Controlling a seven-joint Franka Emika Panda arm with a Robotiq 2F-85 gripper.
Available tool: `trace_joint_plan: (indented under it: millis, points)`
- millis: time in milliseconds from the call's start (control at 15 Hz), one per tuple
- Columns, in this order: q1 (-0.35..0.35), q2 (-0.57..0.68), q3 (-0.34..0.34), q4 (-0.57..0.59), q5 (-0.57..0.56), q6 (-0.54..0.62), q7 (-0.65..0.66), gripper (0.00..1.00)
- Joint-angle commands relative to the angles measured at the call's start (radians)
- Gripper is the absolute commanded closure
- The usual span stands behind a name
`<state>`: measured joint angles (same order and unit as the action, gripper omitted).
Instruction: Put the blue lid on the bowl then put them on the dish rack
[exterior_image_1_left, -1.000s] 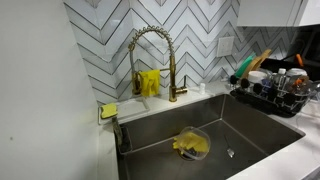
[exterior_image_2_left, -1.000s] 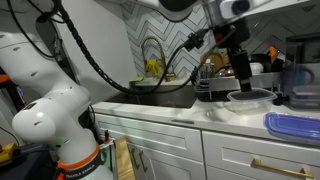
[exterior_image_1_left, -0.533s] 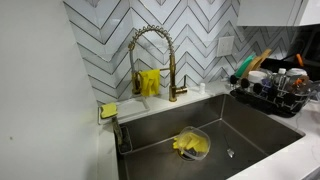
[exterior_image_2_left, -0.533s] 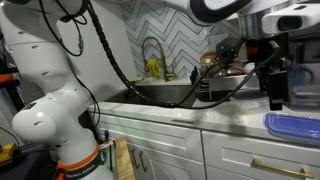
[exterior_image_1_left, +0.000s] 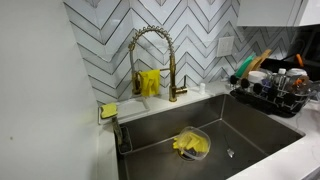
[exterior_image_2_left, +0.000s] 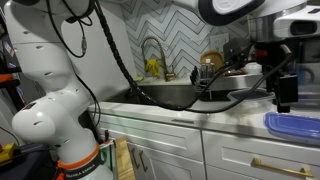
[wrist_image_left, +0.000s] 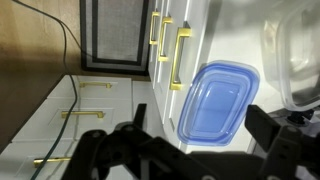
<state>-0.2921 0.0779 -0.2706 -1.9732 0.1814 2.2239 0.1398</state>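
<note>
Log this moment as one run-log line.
step: lid not yet grasped | tool: open, empty, over blue lid | blue lid: flat on counter | dish rack: loaded, untouched

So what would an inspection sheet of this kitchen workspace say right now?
Surface: white counter beside a steel sink.
Job's things: blue lid lies flat on the counter; clear bowl nearby, uncovered; dish rack loaded, next to the sink.
Clutter: container holding something yellow in the sink; yellow sponge at its corner.
Grippers: gripper open above the lid, holding nothing.
Cables: black cables hang along the arm.
Surroundings: gold faucet, chevron tiles, cabinets with gold handles.
</note>
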Motion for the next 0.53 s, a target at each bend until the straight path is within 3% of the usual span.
trace_joint_plan:
  millis: [0, 467]
  points:
    - [-0.031, 0.113, 0.0, 0.092, 0.158, -0.044, -0.13, 0.0]
    - [-0.117, 0.295, 0.034, 0.239, 0.336, -0.138, -0.274, 0.0]
